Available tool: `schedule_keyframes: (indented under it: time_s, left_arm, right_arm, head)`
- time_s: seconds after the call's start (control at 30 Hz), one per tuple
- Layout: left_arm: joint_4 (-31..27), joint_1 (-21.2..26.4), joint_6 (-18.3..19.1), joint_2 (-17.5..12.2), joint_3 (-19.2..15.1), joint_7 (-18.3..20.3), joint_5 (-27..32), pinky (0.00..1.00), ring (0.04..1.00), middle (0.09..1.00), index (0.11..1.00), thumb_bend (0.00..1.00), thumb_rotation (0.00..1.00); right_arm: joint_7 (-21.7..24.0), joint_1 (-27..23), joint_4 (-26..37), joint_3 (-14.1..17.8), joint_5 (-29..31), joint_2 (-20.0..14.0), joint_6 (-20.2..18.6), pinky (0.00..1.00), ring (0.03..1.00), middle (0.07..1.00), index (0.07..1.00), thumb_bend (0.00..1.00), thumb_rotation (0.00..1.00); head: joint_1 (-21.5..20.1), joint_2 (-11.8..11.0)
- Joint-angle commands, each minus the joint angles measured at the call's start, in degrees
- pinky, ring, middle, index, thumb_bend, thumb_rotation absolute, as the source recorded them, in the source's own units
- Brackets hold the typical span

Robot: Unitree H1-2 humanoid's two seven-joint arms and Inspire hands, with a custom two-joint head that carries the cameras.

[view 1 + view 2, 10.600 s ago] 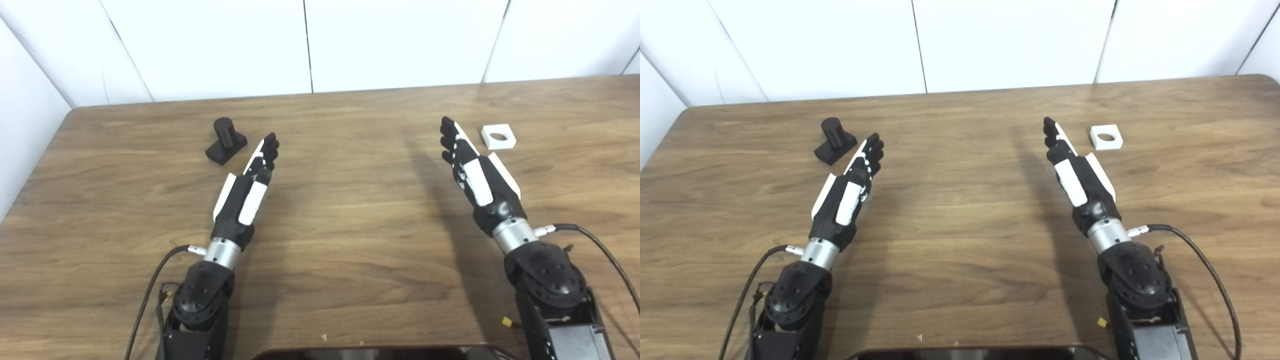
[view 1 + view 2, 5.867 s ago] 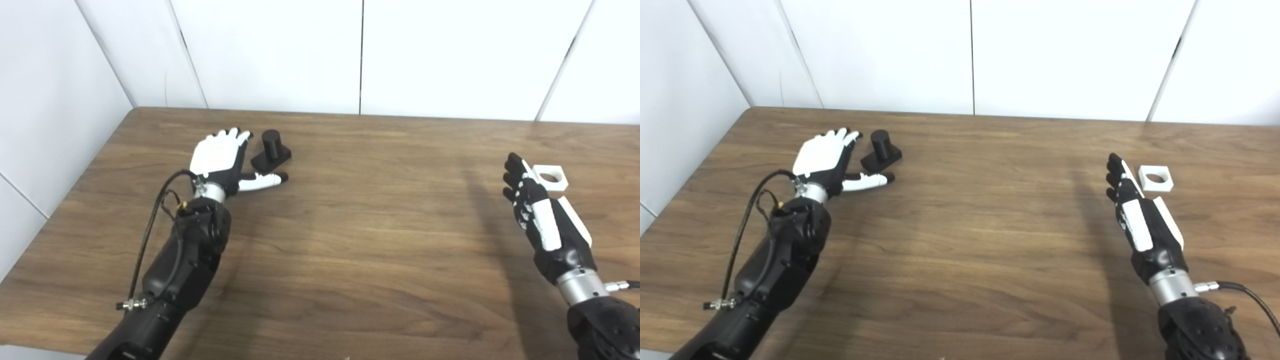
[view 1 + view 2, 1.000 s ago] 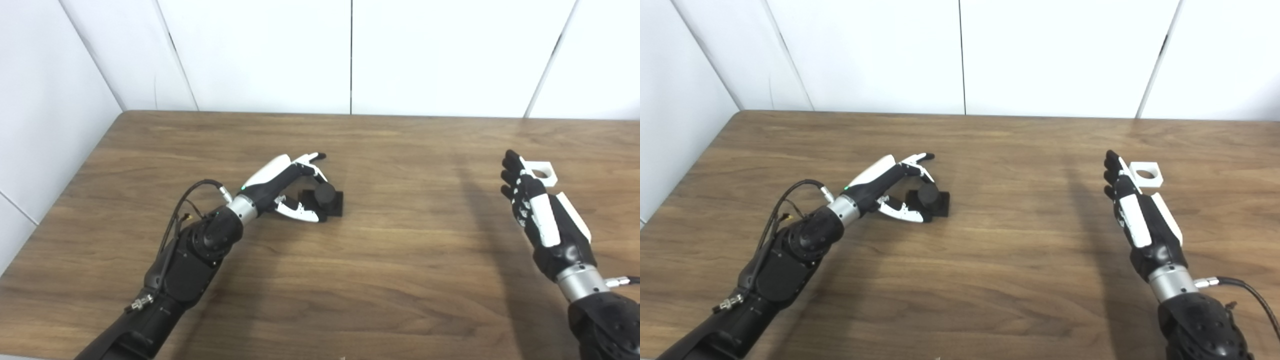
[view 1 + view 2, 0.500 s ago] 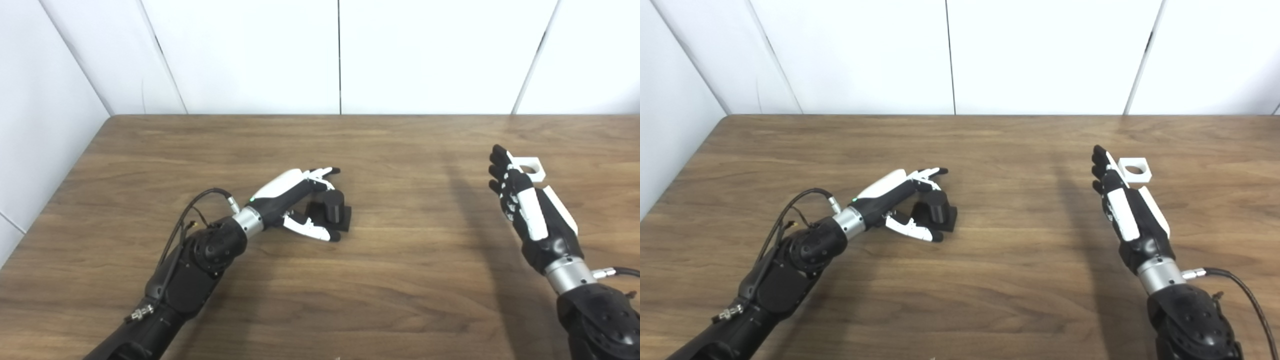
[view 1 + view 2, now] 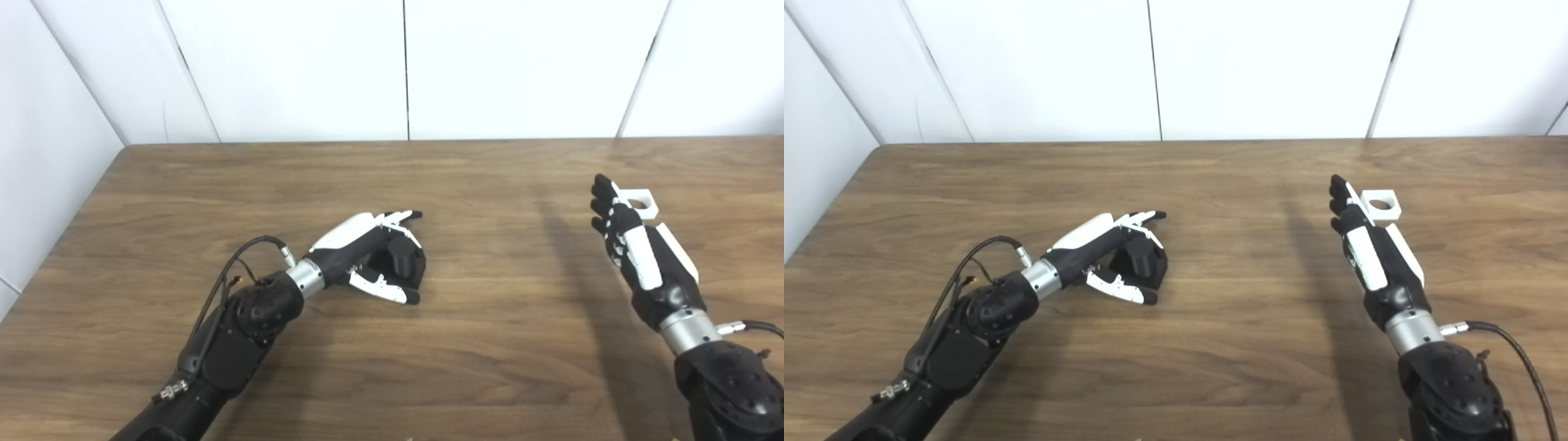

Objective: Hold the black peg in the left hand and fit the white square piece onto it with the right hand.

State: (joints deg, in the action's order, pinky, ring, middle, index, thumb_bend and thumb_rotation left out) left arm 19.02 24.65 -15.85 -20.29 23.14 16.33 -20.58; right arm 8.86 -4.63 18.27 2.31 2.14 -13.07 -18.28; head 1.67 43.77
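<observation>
The black peg (image 5: 402, 257), a short cylinder on a square base, sits at mid-table in the grasp of my left hand (image 5: 361, 245). The fingers (image 5: 398, 218) reach around its far side and the thumb (image 5: 386, 290) presses along its near side. The white square piece (image 5: 640, 202), with a round hole, lies flat on the table at the right. My right hand (image 5: 640, 257) hovers just left of and nearer than it, flat and open, its fingertips level with the piece and holding nothing. Part of the piece is hidden behind those fingers.
The wooden table (image 5: 490, 343) meets white wall panels at the back and on the left. A black cable (image 5: 245, 257) loops off my left wrist, and another (image 5: 1513, 355) trails from my right wrist.
The camera has panned a little to the right. My left hand has carried the black peg slightly rightward across the table and closed more around it. The right hand and the white piece have stayed put.
</observation>
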Motion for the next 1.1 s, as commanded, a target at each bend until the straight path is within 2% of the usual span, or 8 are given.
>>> schedule_keyframes:
  time_s: [0.0, 0.27, 0.43, 0.83, 1.07]
  left_arm:
    - [-0.2, -0.3, -0.2, 0.4, 1.5, 2.9, -0.6, 1.00, 1.000, 1.000, 0.598, 0.91, 0.41]
    - [1.0, 0.4, -2.0, -0.4, 1.1, 1.3, -3.0, 1.00, 1.000, 0.999, 0.598, 0.86, 0.34]
    - [0.6, 0.9, -1.3, -1.4, 0.5, 1.5, -3.7, 1.00, 1.000, 0.999, 0.611, 0.85, 0.27]
    - [1.2, 1.7, -1.5, -2.8, -0.5, 1.4, -4.4, 1.00, 1.000, 1.000, 0.638, 0.75, 0.10]
    - [1.5, 1.9, -1.8, -3.3, -0.9, 0.4, -5.4, 0.99, 1.000, 0.997, 0.637, 0.69, 0.09]
  right_arm:
    - [-0.4, -2.0, 2.8, 0.2, 0.1, 0.0, 0.4, 1.00, 1.000, 1.000, 1.000, 0.87, 1.00]
    - [-0.1, -2.2, 2.5, 0.5, 0.6, -0.3, 0.1, 1.00, 1.000, 1.000, 1.000, 0.88, 1.00]
    - [0.1, -2.2, 2.4, 0.6, 0.9, -0.4, 0.4, 1.00, 1.000, 1.000, 1.000, 0.88, 1.00]
    - [0.3, -2.1, 2.2, 0.8, 1.6, -0.7, 0.6, 1.00, 1.000, 1.000, 1.000, 0.86, 1.00]
    - [0.4, -1.9, 2.2, 0.7, 1.6, -0.8, 0.7, 1.00, 1.000, 1.000, 1.000, 0.86, 1.00]
  head:
    - [0.1, 0.1]
    - [0.4, 0.0]
    - [0.9, 0.0]
    - [1.2, 0.0]
    - [1.4, 0.1]
